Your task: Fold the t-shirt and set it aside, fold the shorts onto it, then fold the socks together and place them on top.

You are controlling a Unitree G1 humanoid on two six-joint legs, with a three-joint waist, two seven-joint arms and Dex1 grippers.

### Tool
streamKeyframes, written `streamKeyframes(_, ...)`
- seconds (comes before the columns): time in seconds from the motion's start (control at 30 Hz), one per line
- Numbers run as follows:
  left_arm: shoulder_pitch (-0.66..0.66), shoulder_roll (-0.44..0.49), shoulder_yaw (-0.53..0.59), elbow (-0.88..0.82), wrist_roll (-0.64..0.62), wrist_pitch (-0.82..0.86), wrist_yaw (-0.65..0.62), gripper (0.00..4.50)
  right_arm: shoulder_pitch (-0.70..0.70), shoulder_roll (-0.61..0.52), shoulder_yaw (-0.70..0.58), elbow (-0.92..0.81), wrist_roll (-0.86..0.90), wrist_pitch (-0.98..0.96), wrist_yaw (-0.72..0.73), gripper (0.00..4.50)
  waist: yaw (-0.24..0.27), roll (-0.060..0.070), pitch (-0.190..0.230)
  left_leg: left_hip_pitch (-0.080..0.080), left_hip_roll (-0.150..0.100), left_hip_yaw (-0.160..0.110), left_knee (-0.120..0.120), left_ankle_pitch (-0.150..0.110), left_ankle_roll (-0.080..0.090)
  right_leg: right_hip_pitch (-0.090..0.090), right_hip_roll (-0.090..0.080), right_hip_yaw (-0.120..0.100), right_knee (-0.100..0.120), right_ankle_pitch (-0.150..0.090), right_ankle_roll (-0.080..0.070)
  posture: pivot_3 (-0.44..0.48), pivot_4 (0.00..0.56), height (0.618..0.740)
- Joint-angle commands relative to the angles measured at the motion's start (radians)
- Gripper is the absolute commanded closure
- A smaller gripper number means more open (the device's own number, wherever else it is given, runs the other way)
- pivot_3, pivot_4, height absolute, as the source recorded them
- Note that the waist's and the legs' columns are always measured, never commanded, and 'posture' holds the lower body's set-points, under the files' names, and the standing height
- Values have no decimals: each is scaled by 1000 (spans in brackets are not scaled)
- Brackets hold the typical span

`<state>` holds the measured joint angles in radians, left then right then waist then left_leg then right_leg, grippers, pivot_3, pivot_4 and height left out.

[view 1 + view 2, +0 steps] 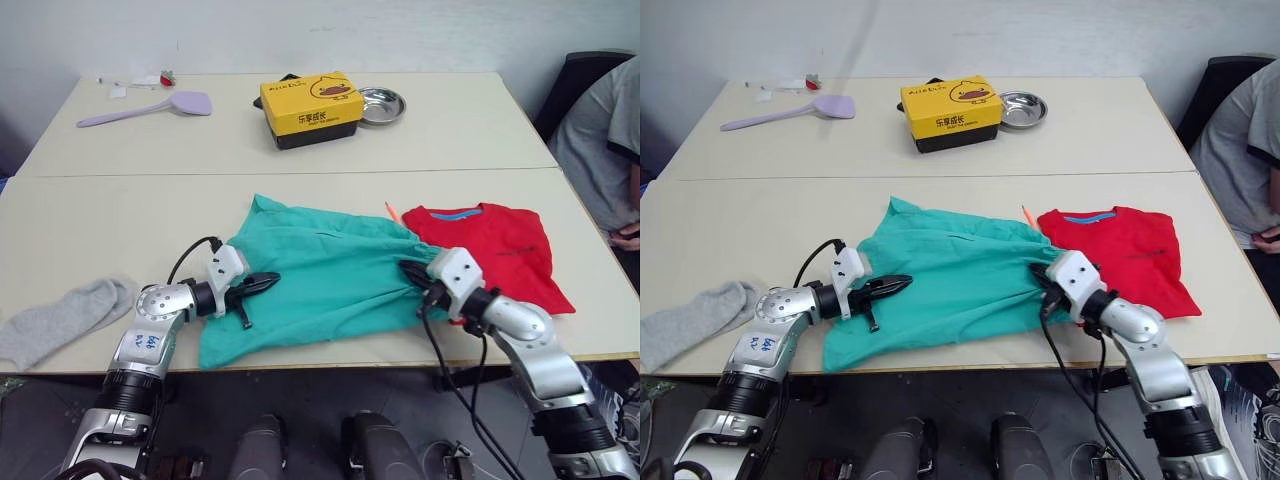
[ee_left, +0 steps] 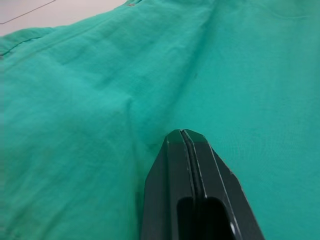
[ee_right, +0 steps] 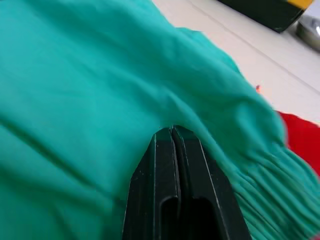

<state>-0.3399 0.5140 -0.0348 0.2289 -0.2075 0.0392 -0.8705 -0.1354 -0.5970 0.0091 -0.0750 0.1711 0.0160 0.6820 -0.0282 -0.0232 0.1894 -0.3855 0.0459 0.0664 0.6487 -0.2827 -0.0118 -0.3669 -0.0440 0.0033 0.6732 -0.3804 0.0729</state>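
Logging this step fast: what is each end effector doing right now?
Left end effector: shut, tips on the teal-green soft fabric shorts.
Right end effector: shut, tips against the shorts' fabric.

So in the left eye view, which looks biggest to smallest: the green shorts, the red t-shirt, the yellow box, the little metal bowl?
1. shorts, spread widest.
2. t-shirt, though partly covered by the shorts and an arm, so its true extent is unsure.
3. yellow box.
4. metal bowl.
The box and bowl sit farther back, so they look smaller than they would up close.
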Motion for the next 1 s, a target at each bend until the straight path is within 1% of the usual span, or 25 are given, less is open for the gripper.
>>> streamKeyframes(0.03,18,-18,51,-2,-66,-18,-24,4500,35,-2,-124,-37,158,-51,86,4450,-1,0,0,0,0,0,0,0,0,0,0,0,0,0,0,0,150,740)
streamKeyframes(0.1,21,-20,74,-38,-137,-4,-85,4500,58,18,-179,-111,290,19,98,4450,-3,0,0,0,1,0,0,0,0,0,0,0,0,0,0,0,150,740)
streamKeyframes(0.17,18,-7,82,-61,-159,-14,-127,4500,93,37,-232,-210,445,87,106,4450,-2,0,0,-1,1,0,0,0,-1,-1,1,0,1,0,0,0,150,740)
streamKeyframes(0.2,16,-3,84,-66,-162,-17,-139,4500,107,43,-251,-249,504,112,112,4450,-1,0,0,-1,1,0,0,0,-1,-1,1,-1,1,0,0,0,150,740)
streamKeyframes(0.23,8,3,87,-72,-167,-23,-154,4500,134,24,-262,-297,535,158,105,4450,0,0,0,-2,1,-1,0,1,-1,-1,1,-1,1,0,0,0,150,740)
streamKeyframes(0.27,-1,10,88,-79,-171,-25,-173,4500,165,-2,-272,-344,583,237,84,4087,0,0,0,-1,1,-1,0,1,-1,-1,1,-1,0,0,0,0,150,740)
streamKeyframes(0.3,-8,16,86,-84,-173,-27,-188,4500,190,-18,-281,-377,610,293,59,3836,0,0,0,-1,1,-2,0,1,-1,0,1,-1,-1,0,0,0,150,740)
streamKeyframes(0.4,-48,33,67,-85,-158,-50,-229,4500,263,-16,-334,-470,702,413,-73,2799,2,0,0,-1,1,-3,0,0,-1,2,0,-2,-3,0,0,0,150,740)
streamKeyframes(0.5,-115,14,46,-58,-149,-46,-239,4500,339,-38,-365,-553,787,585,-249,1751,6,0,0,-1,0,-5,0,0,0,4,0,-3,-6,0,0,0,150,740)
streamKeyframes(0.6,-156,-8,21,-20,-131,-56,-256,4500,370,-40,-414,-586,995,720,-467,728,0,1,0,-1,0,-5,-1,0,0,5,0,-3,-8,1,1,0,150,740)
streamKeyframes(0.63,-164,-13,16,-9,-127,-60,-261,4500,375,-38,-424,-592,1049,740,-516,229,-2,1,0,-1,0,-4,-1,0,0,5,0,-3,-9,1,1,0,150,740)
streamKeyframes(0.67,-175,-18,5,6,-120,-70,-269,4500,399,-46,-429,-591,1154,765,-589,32,-4,1,0,-1,0,-4,-2,0,0,5,0,-3,-9,1,1,0,150,740)
streamKeyframes(0.7,-185,-21,-4,20,-114,-77,-276,4500,417,-52,-433,-596,1208,783,-629,32,-3,1,0,-1,1,-4,-2,0,0,5,1,-3,-10,1,1,0,150,740)
streamKeyframes(0.77,-209,-32,-16,55,-102,-92,-288,4500,476,-98,-425,-603,1360,827,-706,32,-1,1,0,-1,1,-4,-2,0,0,5,2,-3,-10,1,1,0,150,740)
streamKeyframes(0.83,-233,-44,-27,93,-91,-107,-298,4500,514,-122,-404,-605,1510,813,-805,32,1,0,0,-3,1,-4,-2,0,0,4,2,-3,-11,1,1,0,150,740)
streamKeyframes(0.93,-249,-53,-36,124,-82,-122,-310,4500,529,-150,-374,-606,1640,783,-903,32,-1,0,0,-4,1,-4,-1,0,1,4,2,-2,-11,2,2,0,150,740)
streamKeyframes(1.0,-255,-62,-41,139,-76,-129,-317,4500,521,-149,-339,-609,1695,758,-955,32,-2,0,0,-3,1,-3,-1,1,2,5,2,0,-13,3,5,0,150,740)
